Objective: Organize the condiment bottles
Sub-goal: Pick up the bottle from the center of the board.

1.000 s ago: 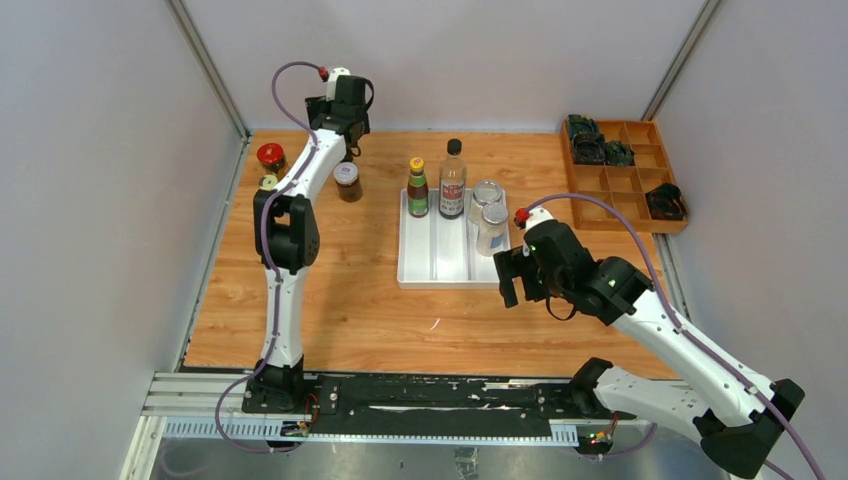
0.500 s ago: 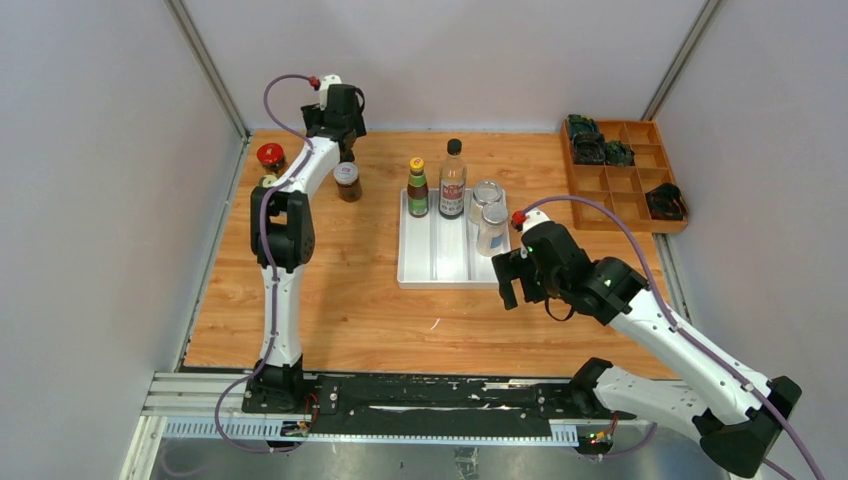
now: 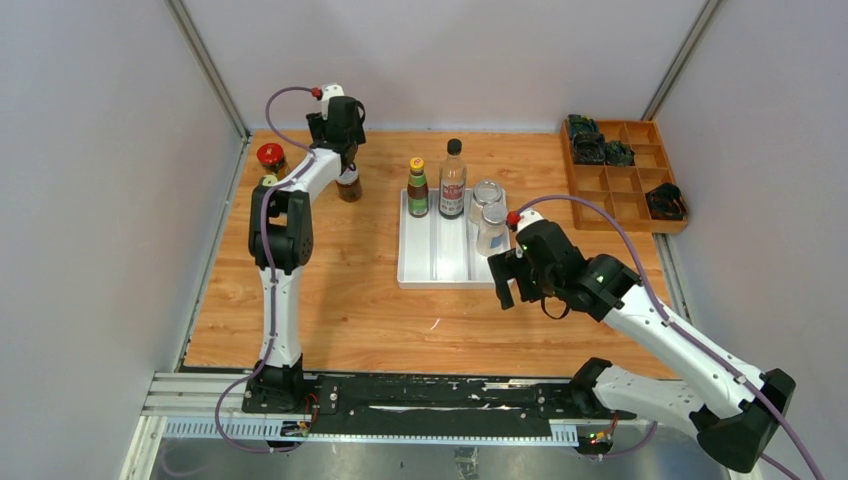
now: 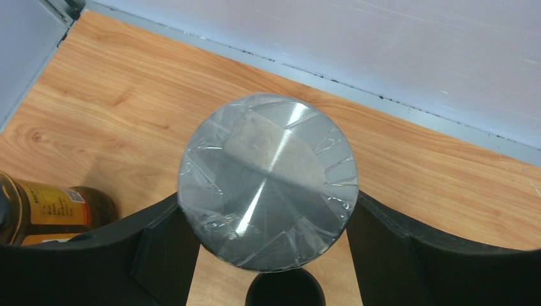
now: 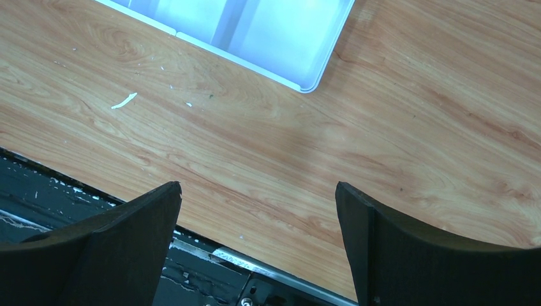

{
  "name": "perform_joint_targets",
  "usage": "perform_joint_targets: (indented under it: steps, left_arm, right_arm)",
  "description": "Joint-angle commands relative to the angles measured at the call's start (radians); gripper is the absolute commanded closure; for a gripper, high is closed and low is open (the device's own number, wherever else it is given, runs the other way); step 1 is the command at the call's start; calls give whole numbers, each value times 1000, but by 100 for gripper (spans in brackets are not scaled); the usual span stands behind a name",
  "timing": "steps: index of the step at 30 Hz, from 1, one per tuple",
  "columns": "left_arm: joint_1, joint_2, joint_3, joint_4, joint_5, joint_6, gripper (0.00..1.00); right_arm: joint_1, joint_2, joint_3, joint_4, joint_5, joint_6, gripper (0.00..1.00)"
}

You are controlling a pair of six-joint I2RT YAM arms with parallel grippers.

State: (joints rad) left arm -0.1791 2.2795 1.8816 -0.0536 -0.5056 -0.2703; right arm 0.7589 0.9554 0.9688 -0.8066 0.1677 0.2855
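While the left claw point(image 4: 265, 213) is straddling the silver-lidded jar point(image 4: 268, 172) left of the white tray point(image 3: 435, 268), I cannot tell if it is gripping. The right claw point(image 5: 258, 191) is hovering open beside that tray.

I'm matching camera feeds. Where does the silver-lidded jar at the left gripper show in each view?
Top external: silver-lidded jar back left, beneath the left gripper.
Left wrist: centre, between the fingers.
Right wrist: not in it.
Shared landmark: wooden table.
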Motion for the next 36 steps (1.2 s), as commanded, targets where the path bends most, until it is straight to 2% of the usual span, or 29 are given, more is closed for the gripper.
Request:
perform_joint_targets:
  steps: [1,16,24,36]
  left_arm:
    - [3,-70,-21,94,-15,20,22]
    - [-4,-162,-155,110,-1,27,43]
    - [-31,-251,-305,118,-119,5,45]
    - [-31,-447,-556,131,-175,-53,45]
  right_arm:
    - [-3,8,-22,6,-19,-19,3]
    - [-4,-8,-42,30,-50,-6,3]
    - [-4,-44,-53,29,-62,2,3]
    - [-3,-107,-66,21,-99,23,4]
